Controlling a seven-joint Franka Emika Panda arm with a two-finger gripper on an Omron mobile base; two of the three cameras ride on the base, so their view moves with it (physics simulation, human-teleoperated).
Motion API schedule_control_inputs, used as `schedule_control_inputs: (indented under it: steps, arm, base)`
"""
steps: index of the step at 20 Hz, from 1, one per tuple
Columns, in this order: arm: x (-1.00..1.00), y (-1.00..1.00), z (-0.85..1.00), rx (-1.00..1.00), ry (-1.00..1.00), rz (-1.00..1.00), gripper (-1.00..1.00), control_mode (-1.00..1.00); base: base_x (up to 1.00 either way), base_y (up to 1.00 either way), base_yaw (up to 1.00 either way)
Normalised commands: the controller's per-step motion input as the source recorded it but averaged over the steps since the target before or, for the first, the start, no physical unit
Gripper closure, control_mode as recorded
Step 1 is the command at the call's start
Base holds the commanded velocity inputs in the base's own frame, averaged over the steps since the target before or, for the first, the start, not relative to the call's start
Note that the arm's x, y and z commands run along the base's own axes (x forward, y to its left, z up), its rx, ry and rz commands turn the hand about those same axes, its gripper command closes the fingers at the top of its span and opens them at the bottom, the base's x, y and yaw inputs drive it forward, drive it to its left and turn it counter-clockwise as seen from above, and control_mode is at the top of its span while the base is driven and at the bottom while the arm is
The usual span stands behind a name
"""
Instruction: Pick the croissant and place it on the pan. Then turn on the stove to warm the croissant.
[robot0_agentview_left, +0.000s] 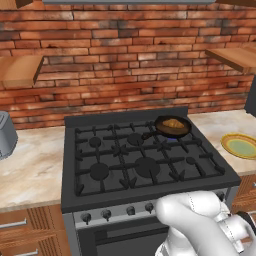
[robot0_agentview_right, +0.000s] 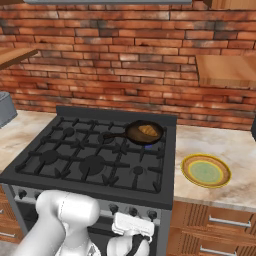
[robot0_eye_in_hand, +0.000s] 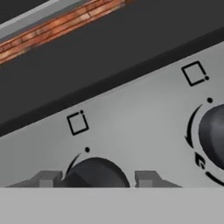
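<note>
Now the claw (robot0_eye_in_hand: 95, 179) is gripping a knob (robot0_eye_in_hand: 96, 173) at the hand view's bottom, straddling it on the stove (robot0_eye_in_hand: 131, 127) front.

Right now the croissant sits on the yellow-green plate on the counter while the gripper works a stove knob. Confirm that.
Wrong place: the croissant lies in the pan on the stove's back right burner, as the left base view shows. The plate holds nothing. The gripper is at a knob.
</note>
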Motion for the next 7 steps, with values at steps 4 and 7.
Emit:
schedule_control_inputs:
  steps: [4, 7]
  arm:
    - [0.00, 0.10, 0.00, -0.35, -0.04, 0.00, 1.00, -1.00]
    - [0.00, 0.08, 0.00, -0.33, -0.01, 0.00, 1.00, -1.00]
  base:
    - [0.00, 0.00, 0.00]
    - [0.00, 0.00, 0.00]
